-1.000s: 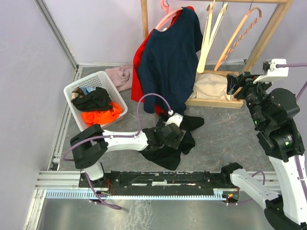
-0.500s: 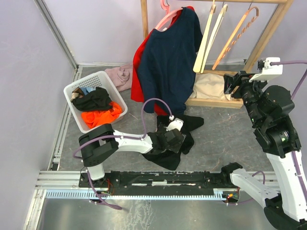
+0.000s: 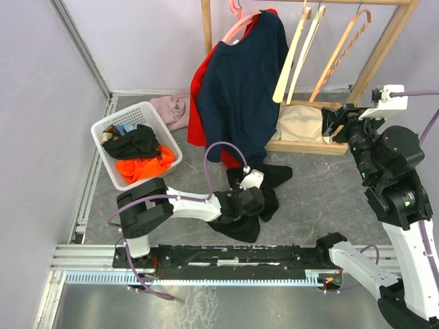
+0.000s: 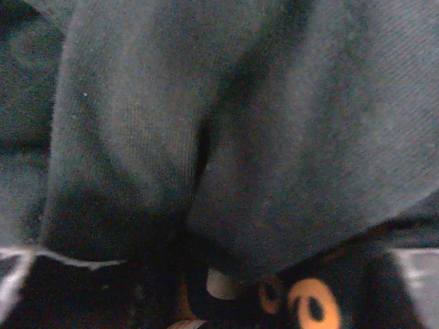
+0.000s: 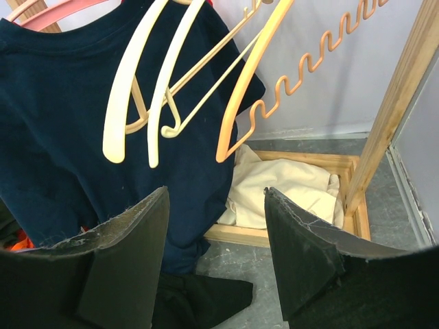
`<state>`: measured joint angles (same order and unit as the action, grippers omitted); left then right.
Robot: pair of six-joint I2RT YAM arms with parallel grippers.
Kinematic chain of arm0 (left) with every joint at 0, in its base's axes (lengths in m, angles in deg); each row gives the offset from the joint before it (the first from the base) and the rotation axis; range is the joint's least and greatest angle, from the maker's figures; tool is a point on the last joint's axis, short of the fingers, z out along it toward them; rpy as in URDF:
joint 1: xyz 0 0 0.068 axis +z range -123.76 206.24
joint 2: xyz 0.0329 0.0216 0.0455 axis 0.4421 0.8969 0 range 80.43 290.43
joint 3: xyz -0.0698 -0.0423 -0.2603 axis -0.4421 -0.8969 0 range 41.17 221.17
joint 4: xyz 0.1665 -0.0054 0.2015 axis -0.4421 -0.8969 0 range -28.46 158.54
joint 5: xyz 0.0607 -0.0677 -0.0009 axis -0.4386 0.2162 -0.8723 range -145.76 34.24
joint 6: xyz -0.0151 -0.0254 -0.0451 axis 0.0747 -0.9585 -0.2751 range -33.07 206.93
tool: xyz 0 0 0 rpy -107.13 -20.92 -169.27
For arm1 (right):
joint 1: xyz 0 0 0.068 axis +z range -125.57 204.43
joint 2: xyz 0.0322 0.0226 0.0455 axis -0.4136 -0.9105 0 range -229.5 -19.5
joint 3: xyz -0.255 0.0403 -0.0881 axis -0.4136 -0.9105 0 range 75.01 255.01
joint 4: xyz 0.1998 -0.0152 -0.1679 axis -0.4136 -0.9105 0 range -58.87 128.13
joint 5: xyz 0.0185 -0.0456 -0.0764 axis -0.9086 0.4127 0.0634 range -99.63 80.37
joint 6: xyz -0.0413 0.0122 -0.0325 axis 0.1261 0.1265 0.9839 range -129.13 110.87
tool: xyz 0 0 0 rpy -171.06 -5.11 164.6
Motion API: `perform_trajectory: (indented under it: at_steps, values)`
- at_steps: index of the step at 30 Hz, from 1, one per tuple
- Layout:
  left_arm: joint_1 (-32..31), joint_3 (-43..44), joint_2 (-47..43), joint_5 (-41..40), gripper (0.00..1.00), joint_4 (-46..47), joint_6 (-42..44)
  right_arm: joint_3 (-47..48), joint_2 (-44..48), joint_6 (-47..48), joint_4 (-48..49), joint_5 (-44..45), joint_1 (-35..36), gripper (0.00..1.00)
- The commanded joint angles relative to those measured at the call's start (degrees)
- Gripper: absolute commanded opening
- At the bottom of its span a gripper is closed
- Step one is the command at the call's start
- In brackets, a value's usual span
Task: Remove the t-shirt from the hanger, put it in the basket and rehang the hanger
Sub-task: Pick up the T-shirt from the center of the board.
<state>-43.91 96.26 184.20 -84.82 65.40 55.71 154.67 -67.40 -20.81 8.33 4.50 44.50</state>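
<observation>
A navy t-shirt (image 3: 240, 89) (image 5: 68, 137) hangs on a pink hanger (image 3: 236, 31) (image 5: 55, 10) on the wooden rack, with a red garment (image 3: 199, 89) behind it. My left gripper (image 3: 241, 207) is low on the floor, pressed into a crumpled black garment (image 3: 274, 177) (image 5: 199, 301). Dark cloth (image 4: 274, 137) fills the left wrist view and hides the jaws. My right gripper (image 3: 330, 122) (image 5: 216, 195) is raised to the right of the rack, open and empty, pointing at the hanging shirt from a distance.
Cream hangers (image 3: 291, 55) (image 5: 137, 89) and an orange wavy hanger (image 3: 339, 51) (image 5: 254, 82) hang empty on the rack. A cream cloth (image 3: 298, 123) (image 5: 288, 192) lies on the rack base. A white basket (image 3: 147, 108) of clothes and a pink garment (image 3: 171, 106) sit at the left.
My left gripper has sunk deeper into the black garment, and its jaws have narrowed. The cream hangers have swung a little left, the orange one a little right. My right arm barely shifted.
</observation>
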Motion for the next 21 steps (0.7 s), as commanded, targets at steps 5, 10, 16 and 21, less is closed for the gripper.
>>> perform_trajectory:
  at_steps: [5,10,16,21]
  values:
    - [-1.13,-4.99,1.87,6.4,0.05,-6.52,-4.72,-0.03,1.05,-0.08,2.29,-0.16,-0.22,0.65]
    - [-3.93,-1.31,-6.07,-2.26,0.03,-15.41,-4.83,-0.22,1.31,-0.66,2.37,-0.5,-0.26,0.65]
    - [-6.35,4.82,-16.86,-10.87,0.03,-24.85,-5.87,-0.06,1.74,-0.97,2.31,-0.9,-0.26,0.65]
    - [-6.5,7.19,-25.71,-17.49,0.03,-31.56,-7.68,0.23,2.15,-0.97,2.12,-1.09,-0.2,0.65]
